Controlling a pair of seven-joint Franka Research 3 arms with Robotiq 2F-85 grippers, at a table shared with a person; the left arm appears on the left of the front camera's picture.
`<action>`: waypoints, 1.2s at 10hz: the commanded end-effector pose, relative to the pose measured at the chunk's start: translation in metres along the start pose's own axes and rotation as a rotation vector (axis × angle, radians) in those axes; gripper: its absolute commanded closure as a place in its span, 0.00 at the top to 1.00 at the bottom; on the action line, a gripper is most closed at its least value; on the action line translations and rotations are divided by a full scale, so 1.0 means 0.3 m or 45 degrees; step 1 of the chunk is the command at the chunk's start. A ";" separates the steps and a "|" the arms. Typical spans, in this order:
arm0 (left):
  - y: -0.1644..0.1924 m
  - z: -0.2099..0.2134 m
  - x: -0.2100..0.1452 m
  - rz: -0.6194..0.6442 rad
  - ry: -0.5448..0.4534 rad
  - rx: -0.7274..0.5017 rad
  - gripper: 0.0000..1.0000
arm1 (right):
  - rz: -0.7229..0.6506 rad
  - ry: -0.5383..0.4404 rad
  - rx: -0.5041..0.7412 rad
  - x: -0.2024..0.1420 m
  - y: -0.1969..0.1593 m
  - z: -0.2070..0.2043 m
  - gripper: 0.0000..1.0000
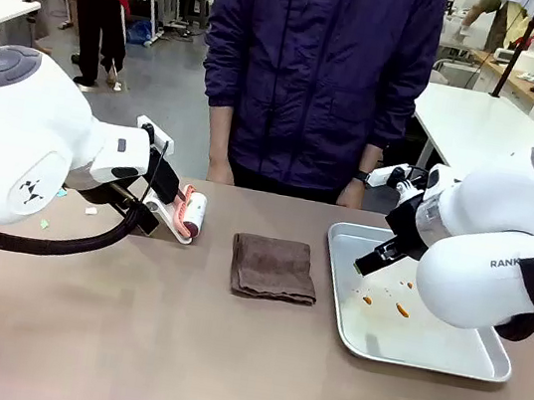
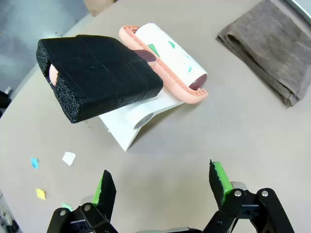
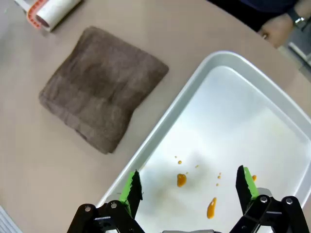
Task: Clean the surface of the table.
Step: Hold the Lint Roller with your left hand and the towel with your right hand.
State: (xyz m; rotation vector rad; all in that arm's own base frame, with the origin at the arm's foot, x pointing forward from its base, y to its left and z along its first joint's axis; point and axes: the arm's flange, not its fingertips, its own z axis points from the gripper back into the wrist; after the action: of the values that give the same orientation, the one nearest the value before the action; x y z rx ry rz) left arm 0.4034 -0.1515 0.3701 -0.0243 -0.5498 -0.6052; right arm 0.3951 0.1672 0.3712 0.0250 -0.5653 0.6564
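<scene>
Jaws wide and empty: my left claw [image 2: 163, 182] over the table [image 2: 228, 126] beside the lint roller [image 2: 167, 56], my right claw [image 3: 188, 180] over the stained tray [image 3: 252, 121].

White arms [image 1: 14, 142], black cable [image 1: 39, 244], green-padded hands [image 2: 163, 177]
</scene>
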 end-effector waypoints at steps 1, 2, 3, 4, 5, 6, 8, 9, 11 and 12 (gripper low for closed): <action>0.000 0.000 0.000 0.000 0.000 0.000 1.00 | 0.000 0.000 0.000 0.000 0.000 0.000 1.00; 0.000 0.000 0.000 0.000 0.000 0.000 1.00 | 0.000 0.000 0.000 0.000 0.000 0.000 1.00; 0.000 0.000 0.000 0.000 0.000 0.000 1.00 | 0.000 0.000 0.000 0.000 0.000 0.000 1.00; 0.000 0.000 0.000 0.000 0.000 0.000 1.00 | 0.000 0.000 0.000 0.000 0.000 0.000 1.00; 0.000 0.000 0.000 0.000 0.000 0.000 1.00 | 0.000 0.000 0.000 0.000 0.000 0.000 1.00; 0.000 0.000 0.000 0.000 0.000 0.000 1.00 | 0.000 0.000 0.000 0.000 0.000 0.000 1.00; 0.000 0.000 0.000 0.000 0.000 0.000 1.00 | 0.000 0.000 0.000 0.000 0.000 0.000 1.00; 0.000 0.000 0.000 0.000 0.000 0.000 1.00 | 0.000 0.000 0.000 0.000 0.000 0.000 1.00; 0.000 0.000 0.000 0.000 0.000 0.000 1.00 | 0.000 0.000 0.000 0.000 0.000 0.000 1.00; 0.000 0.000 0.000 0.000 0.000 0.000 1.00 | 0.000 0.000 0.000 0.000 0.000 0.000 1.00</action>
State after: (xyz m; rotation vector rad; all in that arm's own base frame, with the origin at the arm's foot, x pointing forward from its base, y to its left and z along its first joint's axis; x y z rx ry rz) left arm 0.4034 -0.1514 0.3701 -0.0244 -0.5498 -0.6048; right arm 0.3951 0.1673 0.3711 0.0246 -0.5653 0.6569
